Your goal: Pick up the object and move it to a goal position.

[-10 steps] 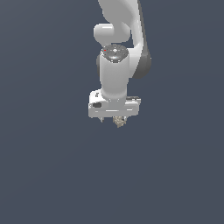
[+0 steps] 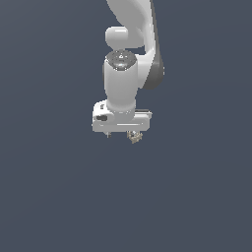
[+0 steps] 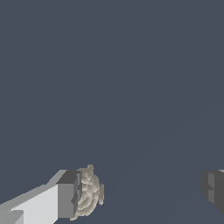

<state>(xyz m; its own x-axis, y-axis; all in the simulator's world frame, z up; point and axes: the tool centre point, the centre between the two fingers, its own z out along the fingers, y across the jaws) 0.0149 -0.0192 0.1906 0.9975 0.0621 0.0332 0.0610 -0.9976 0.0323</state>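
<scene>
The object (image 3: 90, 192) is a small tan, mottled lump lying against the inner face of one grey fingertip (image 3: 68, 194). The other fingertip (image 3: 213, 187) is far from it, with a wide bare gap between. My gripper (image 3: 140, 190) is open around the object, touching it on one side only. In the exterior view the object (image 2: 134, 137) shows as a tiny beige speck just under the white hand, at the gripper (image 2: 122, 135); the fingers themselves are mostly hidden by the hand.
A plain dark grey surface (image 2: 59, 197) fills both views. The white arm (image 2: 130, 59) rises from the hand toward the top of the exterior view.
The hand has shifted slightly toward the exterior view's left. The object still sits under the hand's lower edge.
</scene>
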